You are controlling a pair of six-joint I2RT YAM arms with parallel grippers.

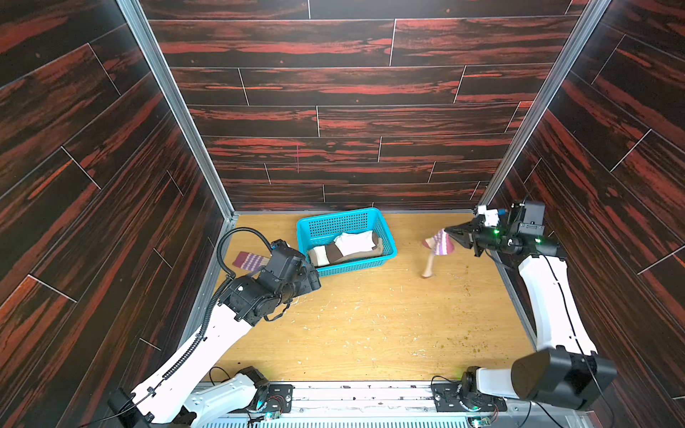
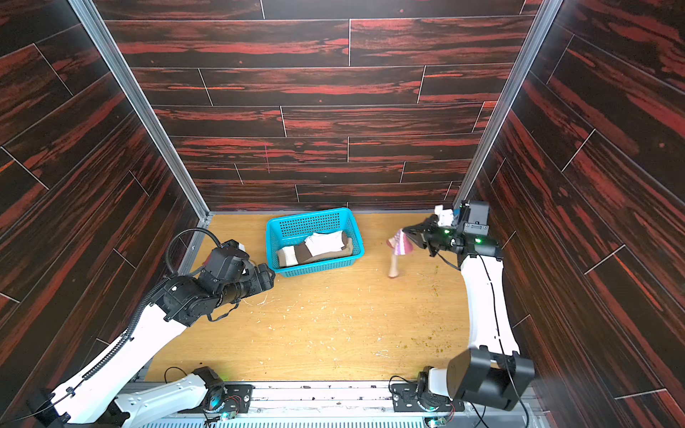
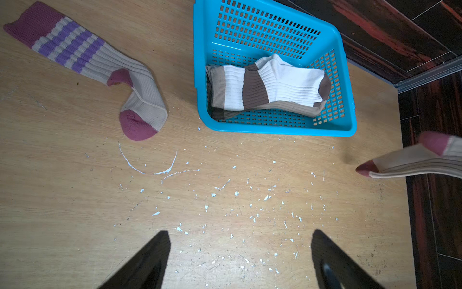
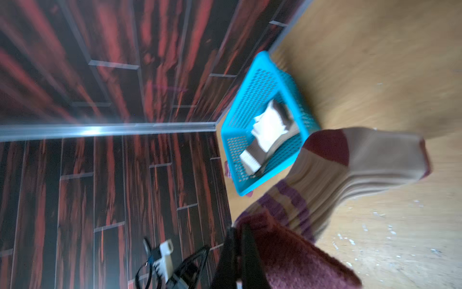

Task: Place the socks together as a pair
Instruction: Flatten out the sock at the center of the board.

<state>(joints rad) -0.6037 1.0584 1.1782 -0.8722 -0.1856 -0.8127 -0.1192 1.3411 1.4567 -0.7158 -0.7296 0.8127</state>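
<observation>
The right end effector point(image 1: 450, 234) is clamped shut on the maroon cuff of the held sock point(image 1: 438, 245), a cream sock with purple stripes and a maroon heel and toe. The held sock hangs below the right end effector. Its toe end is close to the table point(image 1: 370, 326), but the top views are too blurred there to tell whether it touches. The left end effector point(image 3: 240, 234) has its fingers spread wide apart and grips nothing. It hovers over a bare, scratched part of the table. The flat sock point(image 3: 100, 62), of the same pattern as the held sock, lies on the table and is bent at the heel. It is near the left end effector and well apart from the right end effector. The basket point(image 3: 275, 131), of blue perforated plastic, stands on the table between the two end effectors, nearer the left one. In a top view the left end effector sits between the flat sock and the basket. Inside the basket, the banded socks point(image 3: 275, 85), white with brown bands, rest on top of a tan sock point(image 3: 287, 107).
</observation>
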